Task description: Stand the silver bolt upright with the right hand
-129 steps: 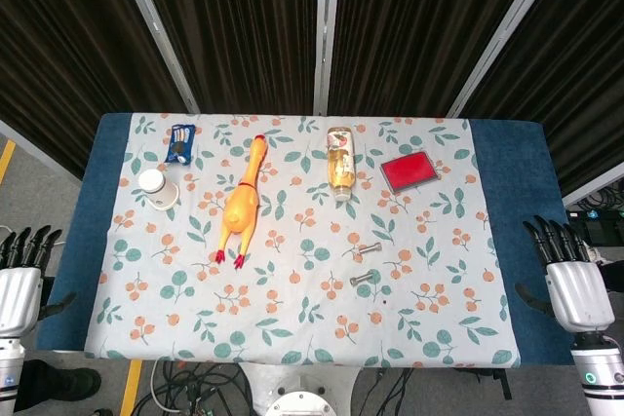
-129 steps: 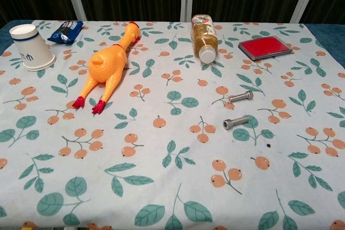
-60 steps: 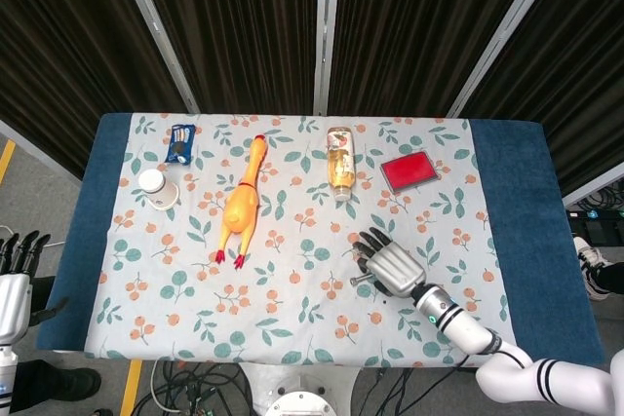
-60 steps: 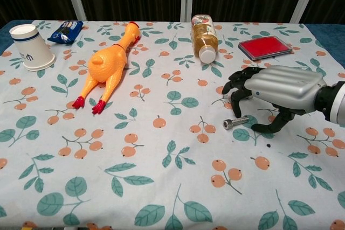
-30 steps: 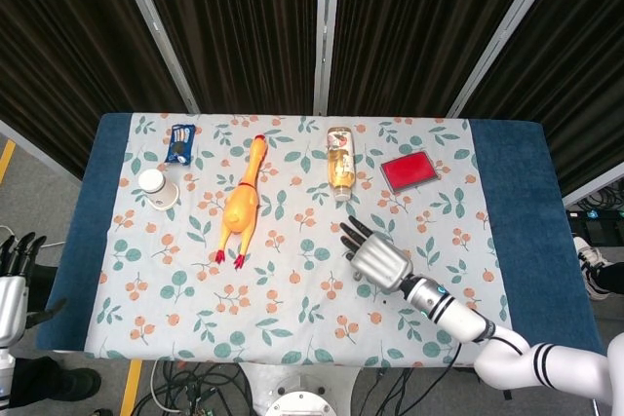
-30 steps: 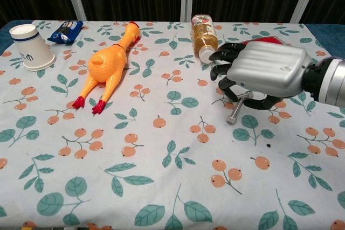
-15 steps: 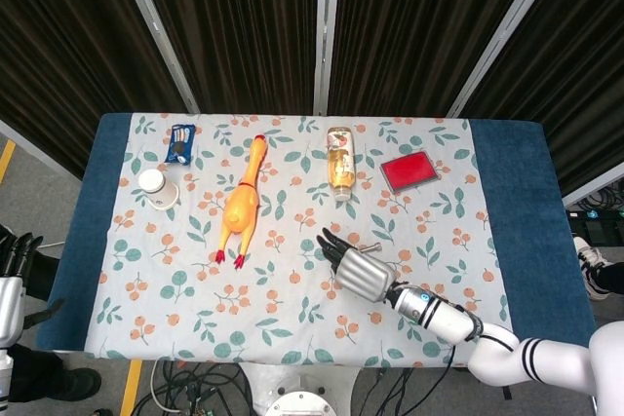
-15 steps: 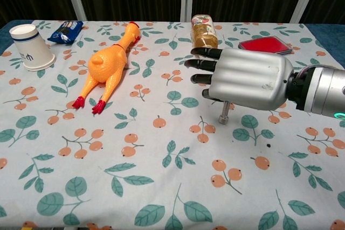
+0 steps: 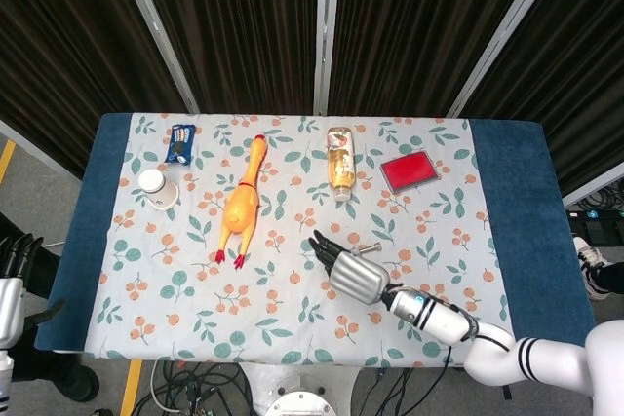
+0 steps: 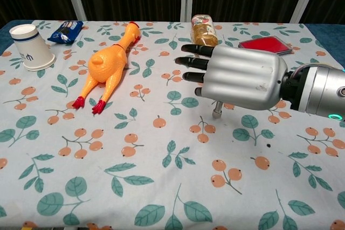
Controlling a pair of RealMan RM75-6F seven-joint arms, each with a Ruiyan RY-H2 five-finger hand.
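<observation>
My right hand (image 10: 237,82) hovers over the middle right of the floral cloth, back of the hand toward the chest camera, fingers stretched to the left. A silver bolt (image 10: 217,110) sticks straight down from under it, held from behind, its lower end at or just above the cloth. The thumb and the grip itself are hidden. In the head view the same right hand (image 9: 346,272) covers that bolt, and a second silver bolt (image 9: 368,247) lies flat just behind it. My left hand (image 9: 10,284) hangs off the table's left edge, fingers apart and holding nothing.
A yellow rubber chicken (image 10: 108,60) lies left of centre. A drink bottle (image 10: 204,35) lies on its side behind the right hand, with a red pad (image 10: 264,43) to its right. A paper cup (image 10: 29,44) and a blue snack packet (image 10: 66,29) sit at the far left.
The right hand came in, picked up the nearer bolt from lying flat and carried it left. Over the last second the bolt stayed vertical under the hand.
</observation>
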